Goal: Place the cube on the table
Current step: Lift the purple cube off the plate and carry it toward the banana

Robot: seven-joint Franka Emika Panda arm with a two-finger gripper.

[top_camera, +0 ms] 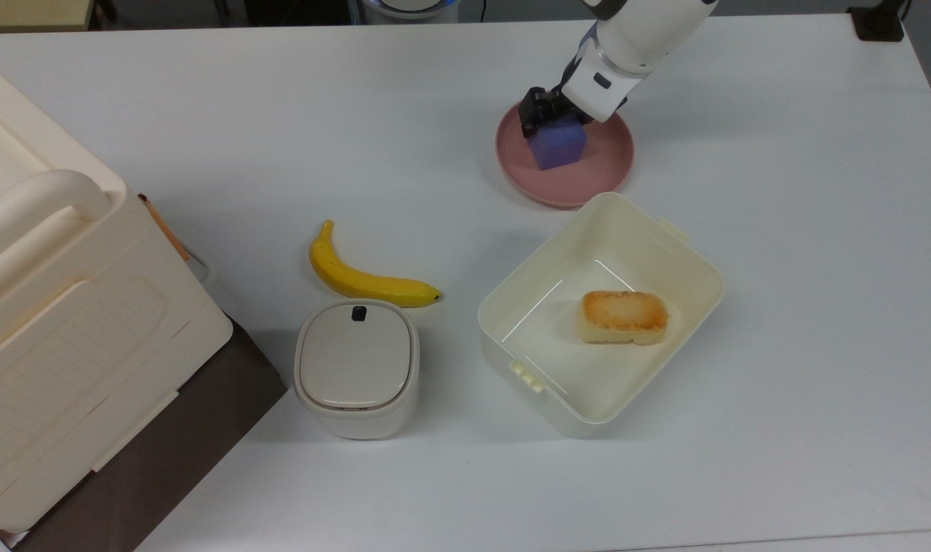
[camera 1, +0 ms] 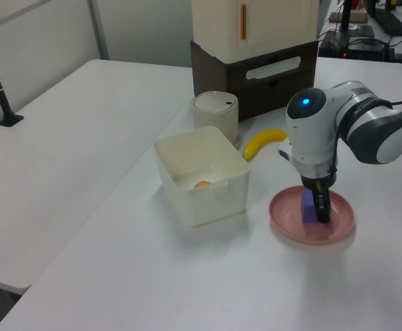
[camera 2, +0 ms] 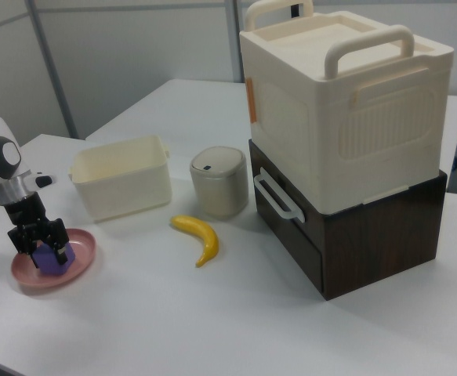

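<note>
Matte cube (top_camera: 559,146), smooth white table (top_camera: 780,230), glossy cream plastic bin (top_camera: 511,303)

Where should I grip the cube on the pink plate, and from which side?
Take the cube from straight above, by two opposite upright faces, near mid-height. It sits flat on the pink plate, whose low rim probably rules out coming in from the side. In the right view the gripper already straddles it, fingers either side; whether they press is unclear.
</note>
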